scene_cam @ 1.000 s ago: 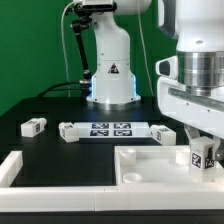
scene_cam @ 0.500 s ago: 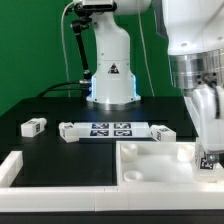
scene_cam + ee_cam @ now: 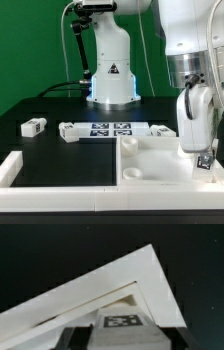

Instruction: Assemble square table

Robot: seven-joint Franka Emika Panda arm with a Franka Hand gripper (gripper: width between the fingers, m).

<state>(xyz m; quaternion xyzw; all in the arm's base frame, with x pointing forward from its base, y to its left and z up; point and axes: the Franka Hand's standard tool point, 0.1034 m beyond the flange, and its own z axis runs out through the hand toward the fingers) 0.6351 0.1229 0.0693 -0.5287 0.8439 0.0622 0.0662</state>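
In the exterior view, your gripper is hanging over the tabletop, at that slab's corner on the exterior view's right. It is clenching a tagged leg, whose tag is showing just under the fingers. You cannot tell from here whether the leg is touching the tabletop. The tabletop is tilted up at its back edge on the black table, close to the camera. Behind the tabletop, the marker board is lying flat, with a near block just beyond the tabletop's back edge and a far block at the board's other end. A spare leg is lying well apart from the tabletop, toward the exterior view's left. A border bar is sitting near the tabletop on that same side.

In the wrist view, you are looking down on one pointed corner of the tabletop against the dark table. The leg is sitting at the inside of that corner, tag facing the camera. Dark fingers are flanking the leg, and the gripper is gripping it on both sides.
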